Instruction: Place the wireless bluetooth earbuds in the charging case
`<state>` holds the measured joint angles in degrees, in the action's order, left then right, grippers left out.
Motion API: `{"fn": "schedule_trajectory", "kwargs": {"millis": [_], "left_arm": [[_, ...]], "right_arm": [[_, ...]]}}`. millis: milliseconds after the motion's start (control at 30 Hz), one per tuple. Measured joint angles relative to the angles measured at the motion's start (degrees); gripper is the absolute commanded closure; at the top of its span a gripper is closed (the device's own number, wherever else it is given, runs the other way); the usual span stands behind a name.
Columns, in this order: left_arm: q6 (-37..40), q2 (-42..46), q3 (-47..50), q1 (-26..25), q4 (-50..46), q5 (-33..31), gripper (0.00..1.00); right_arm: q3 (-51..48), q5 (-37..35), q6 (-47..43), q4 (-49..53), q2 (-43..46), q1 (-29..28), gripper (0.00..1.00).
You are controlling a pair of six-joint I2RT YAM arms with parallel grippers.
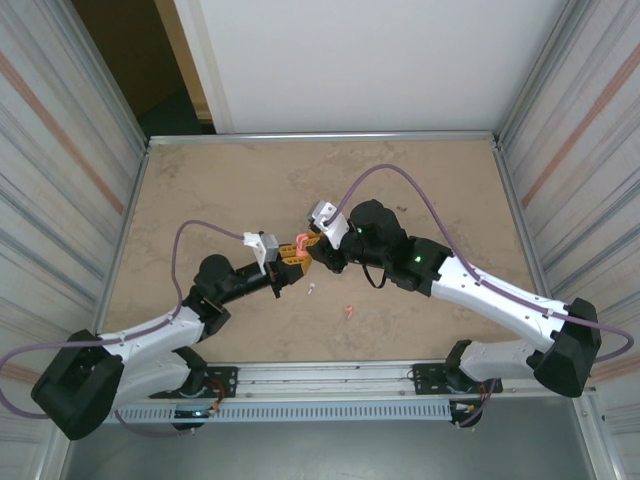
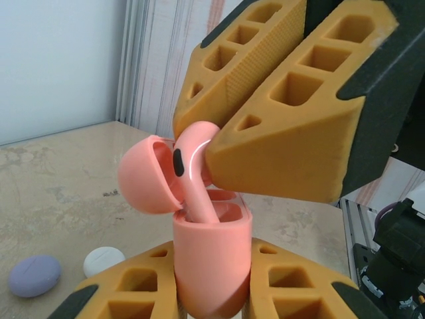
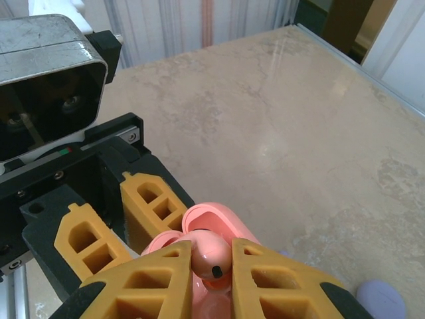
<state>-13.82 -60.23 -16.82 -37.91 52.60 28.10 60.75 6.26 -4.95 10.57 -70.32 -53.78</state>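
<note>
Left claw (image 2: 212, 284): pressed together on the lower body of the coral case (image 2: 212, 249), which is held upright between the two yellow fingers (image 2: 129, 292). The case is raised off the table (image 1: 200, 190), near its middle. The case lid (image 2: 147, 176) is hinged open and tipped back to the left.

Right claw (image 3: 212, 264): pinched on one coral earbud (image 2: 192, 149). The bud's head is gripped between the fingertips and its stem points down. In the left wrist view the stem is seen reaching into the open top of the case. Whether it is fully seated cannot be told.

In the top view the two claws are seen meeting tip to tip, left claw below and right claw above the case.

Loose on the table, just in front of the claws: one white earbud (image 1: 312, 290) and, a little to its right, a second coral earbud (image 1: 348, 312). Both are lying apart from each other.

A purple case (image 2: 33, 276) and a white case (image 2: 103, 261) are noted on the table, shut, close beside each other.
</note>
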Motion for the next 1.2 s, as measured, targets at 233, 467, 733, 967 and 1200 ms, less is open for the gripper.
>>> {"fn": "schedule_trajectory", "kwargs": {"millis": [233,467,733,967,1200], "left_arm": [[0.00,0.00,0.00,0.00,-0.09,0.00,1.00],[0.00,0.00,0.00,0.00,-0.09,0.00,1.00],[0.00,0.00,0.00,0.00,-0.11,0.02,1.00],[0.00,0.00,0.00,0.00,-0.15,0.04,1.00],[0.00,0.00,0.00,0.00,0.00,0.02,1.00]], "right_arm": [[0.00,1.11,0.17,0.44,-0.57,0.00,0.82],[0.00,1.25,0.37,0.46,-0.57,0.00,0.80],[0.00,1.25,0.52,0.48,-0.57,0.00,0.75],[0.24,1.40,1.68,0.35,-0.55,0.00,0.62],[0.26,1.49,2.49,0.04,0.42,0.00,0.48]]}}
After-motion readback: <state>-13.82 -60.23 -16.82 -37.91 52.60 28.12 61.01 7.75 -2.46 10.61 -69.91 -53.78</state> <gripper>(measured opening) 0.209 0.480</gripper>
